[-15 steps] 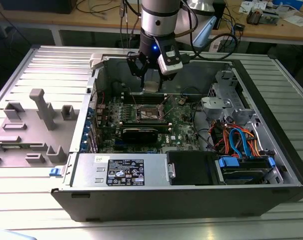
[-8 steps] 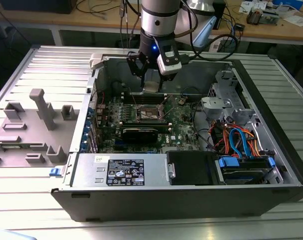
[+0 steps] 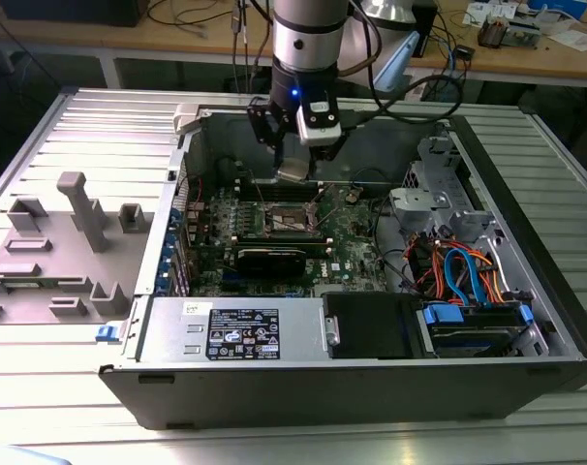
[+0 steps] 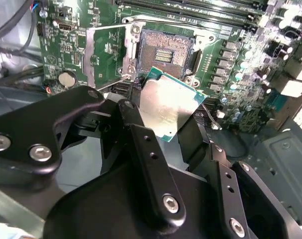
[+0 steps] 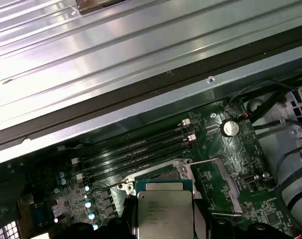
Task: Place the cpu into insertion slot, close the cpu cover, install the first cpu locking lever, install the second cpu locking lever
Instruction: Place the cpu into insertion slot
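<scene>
— Pincer (image 4: pixel 166 122) is clamped on the chip (image 4: pixel 167 107), with a finger (image 4: pixel 136 124) against each of two opposite edges. The chip hangs in the air inside the open computer case (image 3: pixel 371 397), clear of the green board (image 4: pixel 66 45).

— And the socket?

— Below my pincer. The socket (image 4: pixel 163 52) lies bare with its dark centre showing, and its cover (image 4: pixel 105 55) is swung open just beside it. The chip isn't seated.

— What could go wrong from here?

— In the second wrist view the chip looks turned against the socket's square. If it goes down like that, I'd expect a corner to land on the fine contacts and bend them. My hold is only on thin edges, so a nudge against the socket's rim could tip the chip or let it slip. The raised cover is also close to one side of my pincer, and a sideways drift could knock it.

— Anything you can't make out?

— Plenty. The chip's own body hides exactly where my fingertips bite. I can't find a corner mark or notch to check which way round it should go. In the first wrist view the chip (image 5: pixel 165 209) covers most of the socket. Thin bright wires run near the socket, probably the levers, but I can't tell one from the other.
</scene>
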`<action>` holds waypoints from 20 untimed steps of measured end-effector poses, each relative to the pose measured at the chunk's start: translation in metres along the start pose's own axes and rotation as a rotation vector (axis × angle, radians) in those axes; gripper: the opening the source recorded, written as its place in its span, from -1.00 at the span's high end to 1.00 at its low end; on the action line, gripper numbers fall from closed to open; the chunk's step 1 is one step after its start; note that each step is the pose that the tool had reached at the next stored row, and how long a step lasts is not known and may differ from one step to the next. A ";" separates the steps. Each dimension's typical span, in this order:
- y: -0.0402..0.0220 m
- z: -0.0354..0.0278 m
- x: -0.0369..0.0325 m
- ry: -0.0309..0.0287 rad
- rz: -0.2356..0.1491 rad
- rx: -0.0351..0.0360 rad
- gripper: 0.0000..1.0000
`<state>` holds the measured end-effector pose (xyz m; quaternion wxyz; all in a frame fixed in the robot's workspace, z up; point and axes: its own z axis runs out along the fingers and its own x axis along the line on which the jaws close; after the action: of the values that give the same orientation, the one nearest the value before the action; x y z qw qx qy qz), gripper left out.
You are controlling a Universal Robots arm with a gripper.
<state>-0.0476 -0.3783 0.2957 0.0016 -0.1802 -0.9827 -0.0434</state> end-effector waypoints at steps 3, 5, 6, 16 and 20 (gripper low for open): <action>0.0000 0.0003 0.0000 -0.0039 0.044 -0.0002 -0.08; -0.0001 0.0005 0.0000 -0.0080 0.087 0.0006 -0.08; -0.0001 0.0006 0.0000 -0.0093 0.103 0.0004 -0.08; -0.0001 0.0010 0.0000 -0.0169 0.193 -0.0012 -0.08; -0.0001 0.0011 0.0000 -0.0223 0.257 -0.0024 -0.08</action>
<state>-0.0476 -0.3784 0.2946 -0.0040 -0.3050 -0.9514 -0.0420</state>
